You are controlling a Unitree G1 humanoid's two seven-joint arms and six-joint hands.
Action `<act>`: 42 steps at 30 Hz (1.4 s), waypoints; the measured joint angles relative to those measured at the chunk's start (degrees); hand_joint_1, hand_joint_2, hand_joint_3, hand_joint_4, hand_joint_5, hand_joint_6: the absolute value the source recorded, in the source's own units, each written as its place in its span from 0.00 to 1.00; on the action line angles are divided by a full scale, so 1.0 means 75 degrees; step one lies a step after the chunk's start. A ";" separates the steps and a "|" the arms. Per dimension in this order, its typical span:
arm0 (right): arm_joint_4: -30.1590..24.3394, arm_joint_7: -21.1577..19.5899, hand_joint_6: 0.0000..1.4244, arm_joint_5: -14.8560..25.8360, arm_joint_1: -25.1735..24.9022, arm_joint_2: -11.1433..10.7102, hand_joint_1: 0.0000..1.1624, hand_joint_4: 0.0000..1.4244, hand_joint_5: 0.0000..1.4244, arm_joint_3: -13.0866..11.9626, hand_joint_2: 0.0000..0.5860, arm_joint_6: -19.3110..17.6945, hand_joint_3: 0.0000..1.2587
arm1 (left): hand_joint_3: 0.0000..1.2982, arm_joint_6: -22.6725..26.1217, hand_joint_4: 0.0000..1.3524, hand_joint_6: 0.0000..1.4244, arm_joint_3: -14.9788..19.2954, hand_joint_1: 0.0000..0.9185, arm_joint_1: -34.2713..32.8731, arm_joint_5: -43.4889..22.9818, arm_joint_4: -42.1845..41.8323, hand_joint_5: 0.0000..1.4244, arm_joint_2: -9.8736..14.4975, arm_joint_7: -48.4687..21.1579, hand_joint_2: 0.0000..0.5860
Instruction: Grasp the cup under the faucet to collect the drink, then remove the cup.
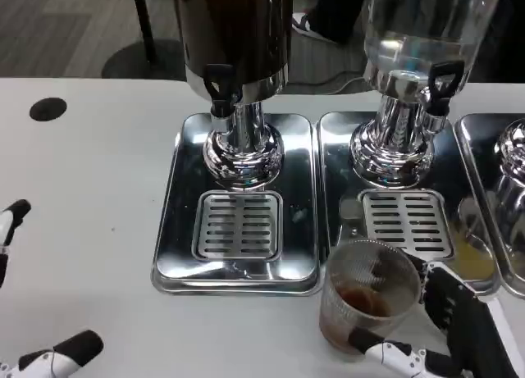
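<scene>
Two dispensers stand at the back of the white table (82, 148), each on its own steel tray. The left dispenser (234, 42) holds a dark drink, its black tap (218, 87) above a slotted grate (238, 225). The right dispenser (418, 34) holds clear liquid over a second grate (404, 220).

The clear plastic cup (369, 300) stands upright on the table just in front of the right tray (332, 148), with a little brown drink in its bottom. The right hand (447, 337) grips it, thumb across the near side and fingers around the far right.

The left hand (33, 312) lies at the left edge, fingers spread apart and holding nothing. A black hole (47, 109) marks the tabletop at far left.
</scene>
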 measured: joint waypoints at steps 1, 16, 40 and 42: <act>0.0043 0.0002 0.23 0.0002 -0.0003 0.0001 0.80 0.33 0.32 -0.0014 0.34 -0.0028 0.36 | 0.00 0.0004 0.00 0.00 -0.0004 0.00 -0.0007 0.0001 -0.0016 0.00 0.0000 -0.0011 0.01; 0.0734 0.0028 0.24 -0.0219 -0.0241 -0.0014 0.80 0.33 0.32 -0.0042 0.34 -0.0453 0.36 | 0.00 0.0075 0.00 0.00 0.0053 0.00 0.0104 0.0002 -0.0198 0.00 0.0000 -0.0048 0.01; 0.1459 0.0020 0.26 -0.0267 -0.0356 -0.0016 0.81 0.34 0.33 -0.0185 0.33 -0.1005 0.37 | 0.00 0.0199 0.00 0.00 0.0052 0.00 0.0056 0.0050 -0.0360 0.00 0.0028 -0.0128 0.01; 0.1460 0.0019 0.26 -0.0300 -0.0356 -0.0016 0.81 0.34 0.33 -0.0188 0.33 -0.1014 0.37 | 0.00 0.0195 0.00 0.00 0.0053 0.00 0.0068 0.0050 -0.0333 0.00 0.0035 -0.0129 0.01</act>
